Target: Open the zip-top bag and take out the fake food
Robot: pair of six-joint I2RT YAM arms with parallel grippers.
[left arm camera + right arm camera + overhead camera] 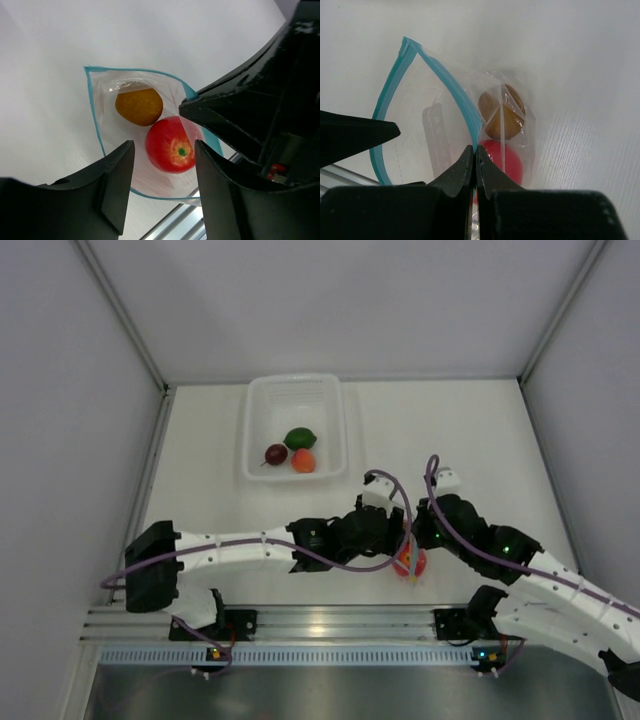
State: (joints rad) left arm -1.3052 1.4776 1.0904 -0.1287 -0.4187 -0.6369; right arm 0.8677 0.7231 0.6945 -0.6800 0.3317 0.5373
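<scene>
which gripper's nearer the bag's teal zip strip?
Right. The right gripper is pinched on the zip strip; the left gripper hangs over the zip-top bag, jaws apart.

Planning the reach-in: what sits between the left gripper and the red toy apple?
Left wrist view: only the zip-top bag's open mouth; the red toy apple shows beyond the left gripper, seemingly uncovered.

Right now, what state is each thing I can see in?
bag: mouth open.
red fruit: inside the bag.
brown fruit: inside the bag.
tub: upright, holding three fruits.
green fruit: in the tub.
maroon fruit: in the tub.
orange fruit: in the tub.
left end effector: open, facing the red fruit.
right end effector: shut on the bag's zip edge.
</scene>
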